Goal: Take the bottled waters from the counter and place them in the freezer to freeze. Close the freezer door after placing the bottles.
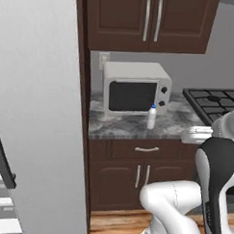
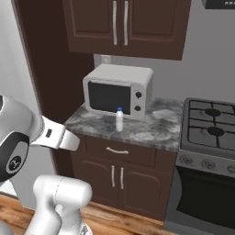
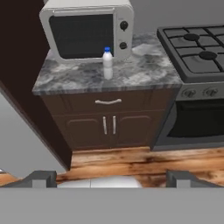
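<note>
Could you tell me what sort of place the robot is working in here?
It looks like a home kitchen: a microwave stands on a marble counter over dark wood cabinets, a gas stove sits beside it, and the floor is wood.

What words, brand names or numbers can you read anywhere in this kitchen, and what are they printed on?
None can be read.
Water bottle: its pale label is too small and blurred to read.
Microwave: two round knobs, no legible markings beside them.
Stove: front knobs show no readable numbers.
Robot arm: a small round emblem, too blurred to make out.
</note>
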### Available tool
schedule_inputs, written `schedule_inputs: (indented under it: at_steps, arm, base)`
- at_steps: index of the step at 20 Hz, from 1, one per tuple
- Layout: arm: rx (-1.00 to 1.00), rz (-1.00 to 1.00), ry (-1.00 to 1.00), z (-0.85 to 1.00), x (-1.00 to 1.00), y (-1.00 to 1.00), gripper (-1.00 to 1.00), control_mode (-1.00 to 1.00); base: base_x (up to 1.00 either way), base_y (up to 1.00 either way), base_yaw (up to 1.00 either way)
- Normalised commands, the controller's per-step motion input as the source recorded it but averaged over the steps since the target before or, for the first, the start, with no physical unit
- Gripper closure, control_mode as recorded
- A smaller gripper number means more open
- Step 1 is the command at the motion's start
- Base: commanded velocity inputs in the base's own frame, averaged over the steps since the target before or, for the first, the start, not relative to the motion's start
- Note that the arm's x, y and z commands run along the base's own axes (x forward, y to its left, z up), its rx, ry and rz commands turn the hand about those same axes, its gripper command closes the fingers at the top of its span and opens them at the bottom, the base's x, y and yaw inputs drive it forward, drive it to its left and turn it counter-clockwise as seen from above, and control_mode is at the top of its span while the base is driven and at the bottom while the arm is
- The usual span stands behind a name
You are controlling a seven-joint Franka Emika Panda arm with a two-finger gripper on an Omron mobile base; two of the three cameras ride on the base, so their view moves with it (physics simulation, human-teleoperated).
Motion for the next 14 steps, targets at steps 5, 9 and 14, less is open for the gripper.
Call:
schedule_inputs:
  at_steps: [5, 9, 14]
  arm:
    - [0.0, 0.0, 0.0, 0.0, 0.0, 0.0, -1.0, 1.0]
    - [0.0, 0.0, 0.0, 0.0, 0.0, 0.0, -1.0, 1.0]
    - [0.0, 0.0, 0.0, 0.0, 0.0, 0.0, -1.0, 1.0]
  base:
    - [0.36, 0.08, -0.02]
    - [0.59, 0.04, 0.12]
    - [0.49, 0.1, 0.19]
